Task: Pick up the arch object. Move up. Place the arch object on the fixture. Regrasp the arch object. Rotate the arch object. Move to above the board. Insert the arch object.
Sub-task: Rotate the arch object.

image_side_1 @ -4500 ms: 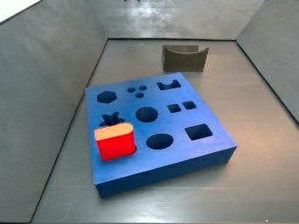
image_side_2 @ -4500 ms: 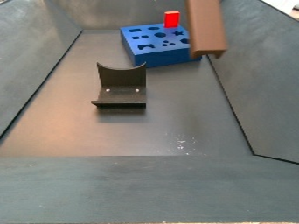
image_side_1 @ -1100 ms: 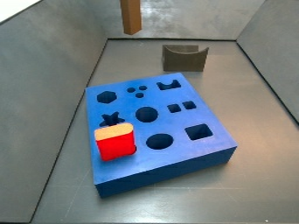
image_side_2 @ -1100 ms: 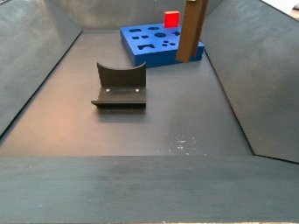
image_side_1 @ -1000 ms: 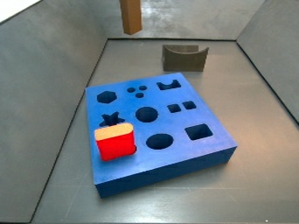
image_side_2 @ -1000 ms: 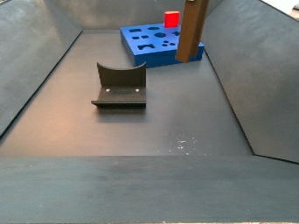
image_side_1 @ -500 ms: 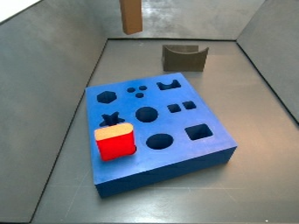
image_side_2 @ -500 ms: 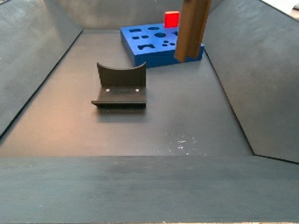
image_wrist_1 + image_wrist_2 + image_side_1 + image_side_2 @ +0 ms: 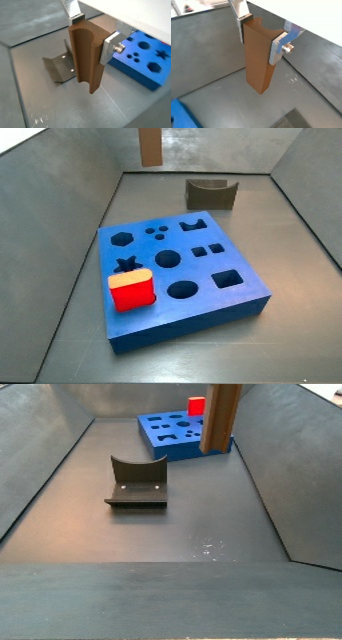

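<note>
My gripper is shut on the arch object, a long brown bar held upright by its upper end. A curved dip shows in the bar's top face between the silver fingers; gripper, arch object. In both side views only the bar shows, hanging down from the frame's upper edge, arch object and arch object; the gripper itself is out of frame there. The blue board lies flat on the floor below. The fixture stands apart from it, fixture.
A red cube with an orange top sits in the board near one corner, red cube. Sloping grey walls enclose the floor. The wrist views show the board beside the bar and the fixture behind it.
Since 4.5 s ago the bar has swung about half a turn in place, coming into the side view where it was absent. Over the last second it has barely shifted.
</note>
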